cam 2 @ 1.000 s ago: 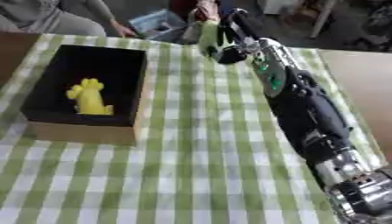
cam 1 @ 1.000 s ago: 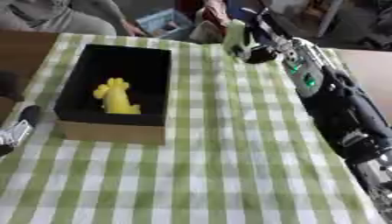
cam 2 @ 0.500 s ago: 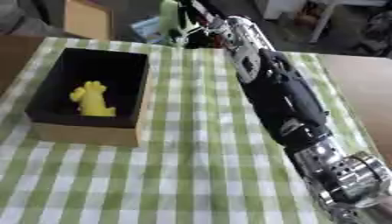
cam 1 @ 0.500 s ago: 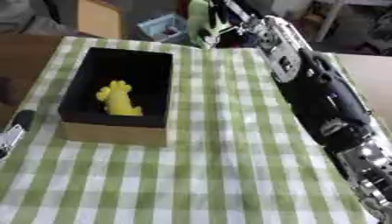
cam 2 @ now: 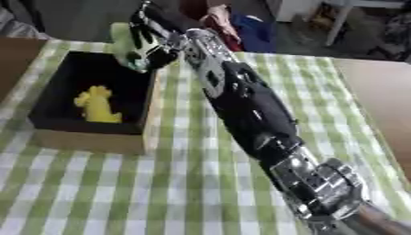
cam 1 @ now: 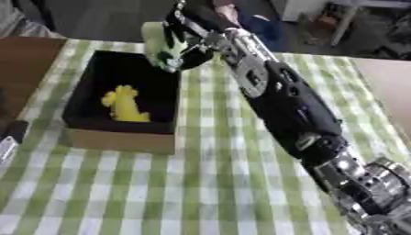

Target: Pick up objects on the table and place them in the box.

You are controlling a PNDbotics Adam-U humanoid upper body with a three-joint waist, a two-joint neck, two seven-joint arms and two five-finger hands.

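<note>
Right now I have the right hand [cam 1: 186, 43] stretched far across the counter [cam 1: 241, 193], hovering at the far right corner of the black box [cam 1: 120, 78]. Its fingers [cam 2: 148, 34] are curled around a pale green object [cam 1: 158, 46], which I can only make out as a thick, rounded, light-coloured shape; it hangs above the box's far right rim, part over the opening and part over the wall. Inside the box a yellow toy [cam 1: 123, 104] lies on the dark floor, toward the near half. The box sits on the green-and-white checked cloth [cam 1: 217, 137], and I see nothing else loose on the cloth.

What worries me is the release point. The green object sits so near the rim that, if I let go here, I judge it could strike the wall's edge and tip outward onto the cloth, or roll off the far side of the counter. I would want the hand carried further left over the opening before the fingers part. The arm is close to full reach, so fine corrections may come out coarse, and the forearm could nudge the box's right wall and shift it. The left hand [cam 1: 8, 137] barely shows at the lower left edge, and I cannot tell how its fingers stand.
</note>
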